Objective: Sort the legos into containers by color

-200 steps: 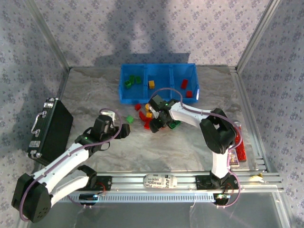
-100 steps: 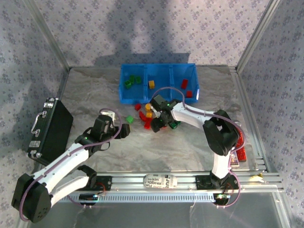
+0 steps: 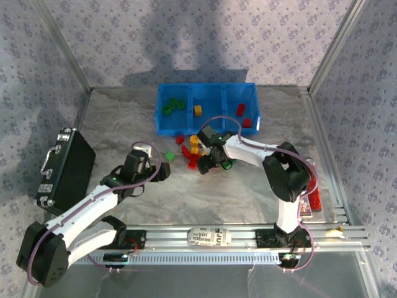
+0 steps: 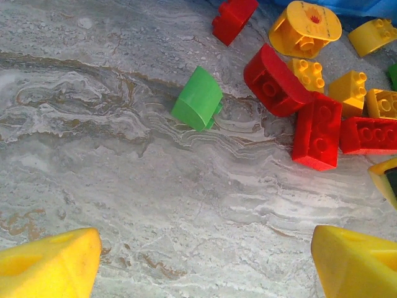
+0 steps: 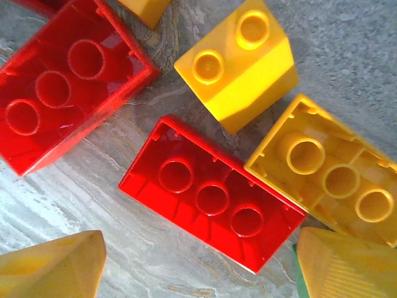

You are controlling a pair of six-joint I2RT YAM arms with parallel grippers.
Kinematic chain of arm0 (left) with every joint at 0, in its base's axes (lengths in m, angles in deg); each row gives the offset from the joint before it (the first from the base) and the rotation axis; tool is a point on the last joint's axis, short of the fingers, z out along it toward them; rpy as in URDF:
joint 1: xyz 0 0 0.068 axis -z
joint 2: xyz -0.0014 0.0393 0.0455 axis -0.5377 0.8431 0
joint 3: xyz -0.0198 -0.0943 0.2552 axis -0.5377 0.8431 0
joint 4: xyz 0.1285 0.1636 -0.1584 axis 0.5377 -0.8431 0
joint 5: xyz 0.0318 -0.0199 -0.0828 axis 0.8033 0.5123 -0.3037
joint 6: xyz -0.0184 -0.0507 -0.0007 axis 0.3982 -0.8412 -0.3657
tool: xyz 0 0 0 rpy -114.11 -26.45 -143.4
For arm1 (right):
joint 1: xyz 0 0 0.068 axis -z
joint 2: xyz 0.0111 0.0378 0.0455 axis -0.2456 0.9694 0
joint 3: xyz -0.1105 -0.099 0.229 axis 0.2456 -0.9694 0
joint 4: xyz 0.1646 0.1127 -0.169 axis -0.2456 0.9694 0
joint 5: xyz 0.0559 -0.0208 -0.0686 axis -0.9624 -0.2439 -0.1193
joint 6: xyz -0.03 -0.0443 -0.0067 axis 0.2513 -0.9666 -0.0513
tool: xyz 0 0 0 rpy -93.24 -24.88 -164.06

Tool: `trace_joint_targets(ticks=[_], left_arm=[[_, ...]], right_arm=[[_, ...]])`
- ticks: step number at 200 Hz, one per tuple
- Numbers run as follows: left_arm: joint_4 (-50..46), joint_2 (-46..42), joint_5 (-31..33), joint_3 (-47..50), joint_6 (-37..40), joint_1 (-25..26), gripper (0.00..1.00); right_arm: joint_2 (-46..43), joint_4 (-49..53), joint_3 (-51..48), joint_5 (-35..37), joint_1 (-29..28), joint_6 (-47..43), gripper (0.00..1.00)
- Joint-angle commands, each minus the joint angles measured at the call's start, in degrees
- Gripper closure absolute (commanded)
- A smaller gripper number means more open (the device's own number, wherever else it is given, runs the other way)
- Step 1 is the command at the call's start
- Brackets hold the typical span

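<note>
The blue tray (image 3: 206,127) at the back holds green legos (image 3: 170,107) in its left compartment, a yellow one (image 3: 198,110) in the middle and red ones (image 3: 242,112) on the right. Loose legos (image 3: 191,148) lie in a pile in front of it. My right gripper (image 3: 208,164) hangs open just over the pile. An upturned red brick (image 5: 214,198) lies just ahead of its yellow fingertips (image 5: 53,267), beside an upturned yellow brick (image 5: 329,174). My left gripper (image 3: 162,170) is open over bare table, short of a lone green lego (image 4: 198,99).
A black case (image 3: 65,167) with a metal handle lies at the left edge. A red flat object (image 3: 312,195) rests by the right rail. A green brick (image 3: 227,164) sits beside my right gripper. A round yellow piece (image 4: 305,28) lies near the tray.
My right gripper's jaws have spread wider and it has shifted slightly over the pile. The left arm has hardly moved.
</note>
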Motion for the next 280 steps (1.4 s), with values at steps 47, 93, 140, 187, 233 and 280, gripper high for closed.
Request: trace_joint_targets(ticks=[47, 93, 140, 187, 233, 280], left_arm=[[1.44, 0.85, 0.76, -1.06, 1.19, 0.22, 0.12], [0.78, 0.3, 1.1, -0.8, 1.55, 0.26, 0.12], [0.75, -0.66, 1.36, 0.15, 1.28, 0.25, 0.12], [-0.31, -2.17, 1.75, 0.22, 1.37, 0.1, 0.12], [-0.41, -2.62, 1.23, 0.11, 1.22, 0.18, 0.12], [-0.5, -2.23, 0.38, -0.16, 1.33, 1.03, 0.13]], right_arm=[[6.6, 2.76, 6.09, 1.78, -0.16, 11.9, 0.14], [7.78, 3.67, 7.29, 4.65, -0.97, 15.88, 0.19], [8.11, 5.1, 7.41, 6.52, -2.02, 16.78, 0.3], [1.56, 6.42, 6.44, 8.31, -2.29, 16.72, 0.35], [-8.71, 9.62, 6.99, 9.54, 1.26, 13.69, 0.35], [-15.07, 9.01, 7.68, 7.32, 16.09, 8.76, 0.34]])
